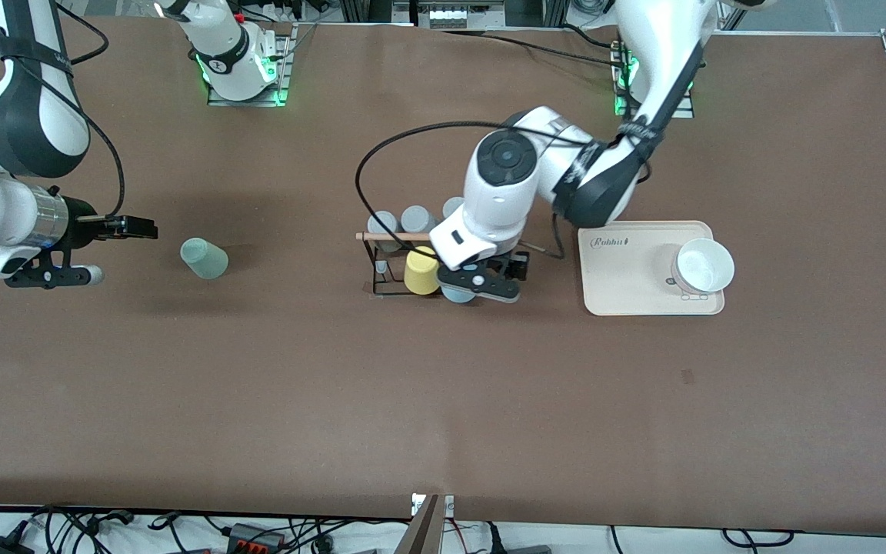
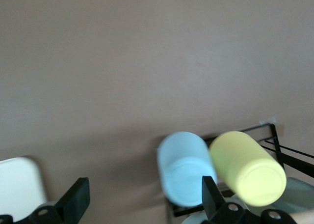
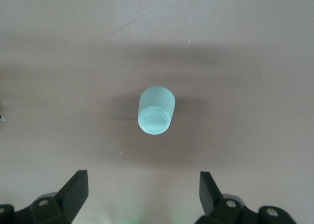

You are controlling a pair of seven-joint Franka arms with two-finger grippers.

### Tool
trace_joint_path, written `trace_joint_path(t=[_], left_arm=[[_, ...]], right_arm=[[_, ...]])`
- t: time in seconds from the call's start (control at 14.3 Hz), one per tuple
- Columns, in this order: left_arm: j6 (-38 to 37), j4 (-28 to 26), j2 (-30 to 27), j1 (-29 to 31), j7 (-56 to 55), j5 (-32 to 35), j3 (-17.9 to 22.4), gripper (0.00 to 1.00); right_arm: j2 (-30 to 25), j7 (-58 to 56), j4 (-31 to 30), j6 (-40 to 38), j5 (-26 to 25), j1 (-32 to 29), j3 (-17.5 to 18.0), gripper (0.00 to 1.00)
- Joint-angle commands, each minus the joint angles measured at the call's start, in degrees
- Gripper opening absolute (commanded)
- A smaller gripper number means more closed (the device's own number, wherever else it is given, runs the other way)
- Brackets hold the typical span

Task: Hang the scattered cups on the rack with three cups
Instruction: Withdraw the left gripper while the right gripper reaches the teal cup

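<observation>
The mint green cup [image 1: 204,258] stands upside down on bare counter [image 1: 258,385], well apart from the rack [image 1: 397,265] (open room all round), under the released right hand [image 1: 116,250]. The left hand [image 1: 481,281], released, sits at the rack beside the light blue cup [image 2: 184,167] and yellow cup [image 1: 421,271].

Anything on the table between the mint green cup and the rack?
Nothing: the front view shows only bare brown table between the mint green cup and the rack.
</observation>
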Motion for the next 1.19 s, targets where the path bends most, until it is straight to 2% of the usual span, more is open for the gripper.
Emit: trace_joint_path(t=[0.0,0.21,0.56,0.77,0.84,0.98,1.12], left_arm=[[-6.9,-1.0,-6.3,4.4,0.3,0.1,-0.3,1.0],[-17.3,-0.9,-11.3,10.0,1.2,0.9,0.0,1.0],[-26.4,-0.8,-15.1,23.4,25.9,0.7,-0.3,1.0],[-35.4,-0.7,-17.2,27.5,28.2,-0.7,0.0,1.0],[-35.4,-0.6,-17.2,27.8,28.2,-2.3,0.4,1.0],[-28.4,-3.3,-19.5,30.6,28.1,-7.3,1.6,1.0],[-17.7,-14.1,-27.0,29.4,27.8,-10.5,5.9,1.0]], right_arm=[[2.4,0.2,0.3,2.1,0.5,0.6,0.0,1.0],[4.1,1.3,-1.5,6.0,0.7,2.2,0.0,1.0],[4.4,3.1,-9.3,14.5,0.7,2.9,0.0,1.0],[4.3,3.1,-16.3,22.3,0.7,1.9,-0.3,1.0],[4.5,3.1,-17.6,23.7,0.7,0.8,-0.4,1.0],[4.8,3.1,-19.6,25.4,0.7,0.2,-0.4,1.0],[6.0,3.1,-19.6,26.1,0.8,0.1,-0.3,1.0]])
